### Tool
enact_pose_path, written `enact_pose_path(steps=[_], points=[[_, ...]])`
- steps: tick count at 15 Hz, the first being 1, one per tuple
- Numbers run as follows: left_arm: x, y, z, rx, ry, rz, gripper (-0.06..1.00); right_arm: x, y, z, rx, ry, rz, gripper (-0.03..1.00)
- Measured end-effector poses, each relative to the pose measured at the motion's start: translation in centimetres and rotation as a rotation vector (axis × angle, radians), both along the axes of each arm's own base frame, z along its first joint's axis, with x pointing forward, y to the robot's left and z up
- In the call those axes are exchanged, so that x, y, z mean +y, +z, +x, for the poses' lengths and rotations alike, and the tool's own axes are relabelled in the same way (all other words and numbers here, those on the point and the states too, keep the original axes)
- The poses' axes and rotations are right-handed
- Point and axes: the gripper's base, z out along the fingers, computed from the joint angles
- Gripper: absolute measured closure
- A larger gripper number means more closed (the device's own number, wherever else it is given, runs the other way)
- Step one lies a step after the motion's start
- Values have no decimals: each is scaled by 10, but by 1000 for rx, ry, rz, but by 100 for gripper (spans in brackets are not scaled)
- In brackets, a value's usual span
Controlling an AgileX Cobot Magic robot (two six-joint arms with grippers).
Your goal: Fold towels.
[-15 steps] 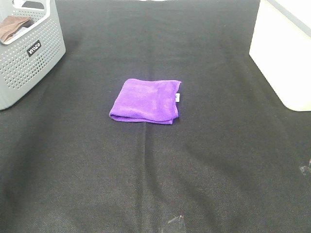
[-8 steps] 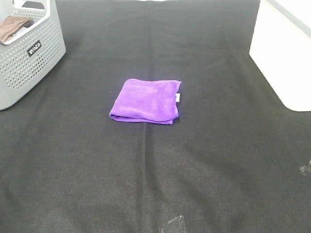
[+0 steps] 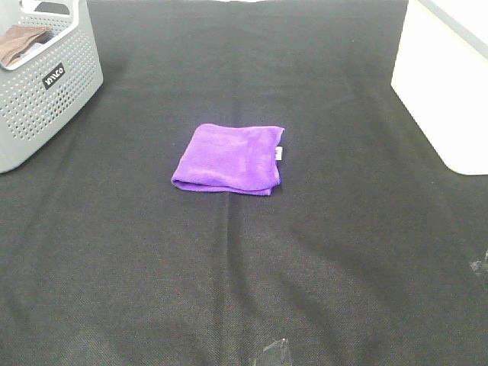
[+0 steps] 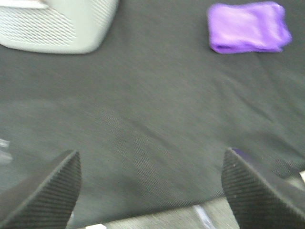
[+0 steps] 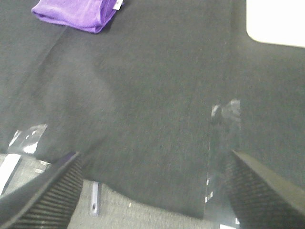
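Note:
A bright purple towel (image 3: 229,158) lies folded into a small square in the middle of the black table cover, with a small white tag (image 3: 279,152) on its right edge. It also shows in the left wrist view (image 4: 248,26) and the right wrist view (image 5: 78,13). Neither arm shows in the exterior view. My left gripper (image 4: 150,188) is open and empty, held well back from the towel near the table's front edge. My right gripper (image 5: 155,188) is open and empty too, also back near the front edge.
A grey perforated basket (image 3: 46,84) stands at the back left with a brown cloth (image 3: 19,42) in it. A white box (image 3: 446,84) stands at the back right. Clear tape patches (image 5: 226,110) stick to the black cover (image 3: 244,267) near its front edge.

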Motion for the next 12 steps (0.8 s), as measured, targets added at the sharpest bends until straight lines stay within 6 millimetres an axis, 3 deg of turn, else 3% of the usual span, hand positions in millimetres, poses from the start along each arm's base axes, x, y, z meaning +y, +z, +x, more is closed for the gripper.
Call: enact_pose_path(steps=[4,9,12], points=[[-1,-4,12,-68,5,-28,20,-1,-2,4,-19,-9,-7,19],[0,-3,13,-83,21,-36,20,-1,-2,4,-20,-10,-7,19],[-1,-3,14,-84,112,-31,20,0,-2,4,-20,-68,-6,19]])
